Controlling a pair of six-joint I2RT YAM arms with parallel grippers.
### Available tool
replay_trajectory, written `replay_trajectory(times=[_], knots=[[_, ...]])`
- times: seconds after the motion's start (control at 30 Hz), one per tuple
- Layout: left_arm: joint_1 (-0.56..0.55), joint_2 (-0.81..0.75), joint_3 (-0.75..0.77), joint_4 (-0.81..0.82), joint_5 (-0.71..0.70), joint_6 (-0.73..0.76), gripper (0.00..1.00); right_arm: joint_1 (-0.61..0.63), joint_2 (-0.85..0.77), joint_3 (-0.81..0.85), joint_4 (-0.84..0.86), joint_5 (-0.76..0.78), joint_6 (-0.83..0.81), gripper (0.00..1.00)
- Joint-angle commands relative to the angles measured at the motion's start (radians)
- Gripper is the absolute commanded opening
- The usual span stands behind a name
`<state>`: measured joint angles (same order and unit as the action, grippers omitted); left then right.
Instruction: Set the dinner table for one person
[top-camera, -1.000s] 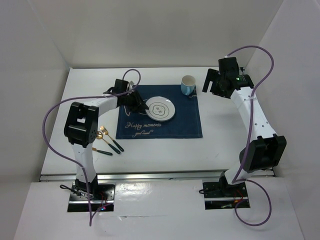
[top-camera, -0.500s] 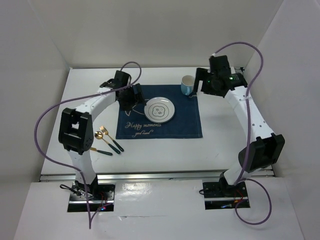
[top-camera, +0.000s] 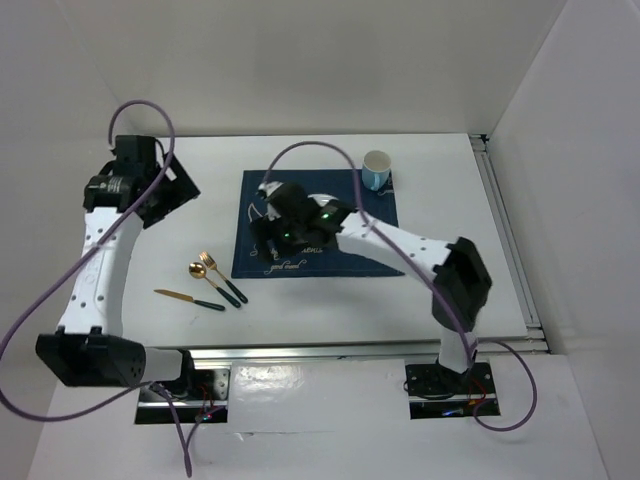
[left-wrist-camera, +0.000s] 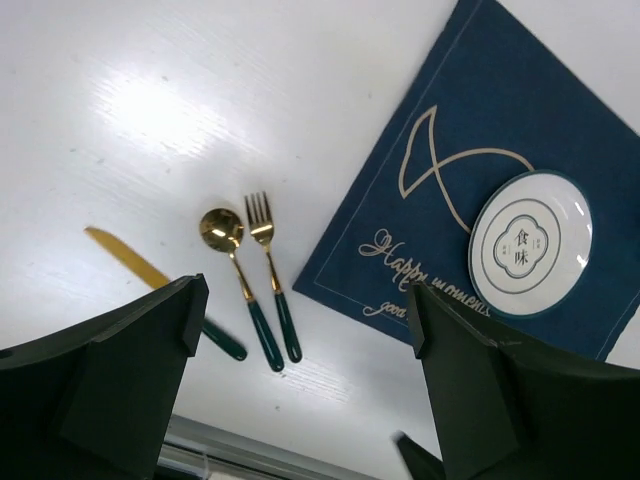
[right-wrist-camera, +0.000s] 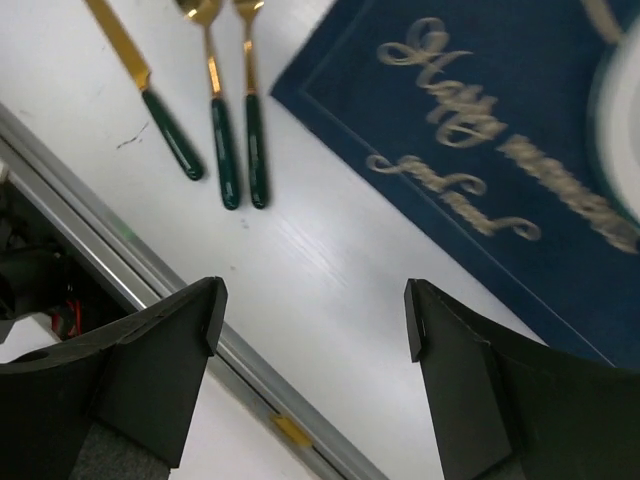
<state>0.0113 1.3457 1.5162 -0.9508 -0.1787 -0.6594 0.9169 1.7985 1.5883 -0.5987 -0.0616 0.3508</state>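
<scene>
- Our right claw (right-wrist-camera: 312, 320) hangs spread and empty above the bench (top-camera: 450, 180), near the fork (right-wrist-camera: 247, 100).
- We judge it best to straddle the fork's green handle squarely, clear of the spoon (right-wrist-camera: 215, 110) just beside it.
- Our left claw (left-wrist-camera: 305, 310), also spread, hangs well aside.

A placemat (top-camera: 335, 265) lies on the worktop (top-camera: 450, 180), midway between its left and right edges and nearer the far edge. A plate (left-wrist-camera: 530, 245) sits on the placemat, and a cup (top-camera: 376, 168) stands at the placemat's far right corner. Off its near left corner, on the bare worktop, lie a fork (left-wrist-camera: 268, 262), a spoon (left-wrist-camera: 222, 230) just left of it, and a knife (left-wrist-camera: 125, 255) leftmost, angled across toward the near edge.
</scene>
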Motion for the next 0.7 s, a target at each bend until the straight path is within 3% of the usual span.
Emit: replay_trajectory(times=[0.0, 0.23, 0.43, 0.67], knots=[[0.051, -0.097, -0.002, -0.086, 0.012, -0.011, 1.0, 0.094, 0.151, 0.093, 0.129, -0.021, -0.013, 0.83], [0.114, -0.194, 0.007, -0.109, 0.022, -0.002, 1.0, 0.172, 0.43, 0.321, 0.09, -0.011, -0.022, 0.62], [0.125, -0.194, 0.007, -0.109, 0.062, 0.021, 1.0, 0.195, 0.562, 0.43, 0.051, 0.04, -0.032, 0.58], [0.134, -0.194, -0.031, -0.1, 0.09, 0.04, 1.0, 0.195, 0.607, 0.484, 0.017, 0.088, -0.032, 0.51]])
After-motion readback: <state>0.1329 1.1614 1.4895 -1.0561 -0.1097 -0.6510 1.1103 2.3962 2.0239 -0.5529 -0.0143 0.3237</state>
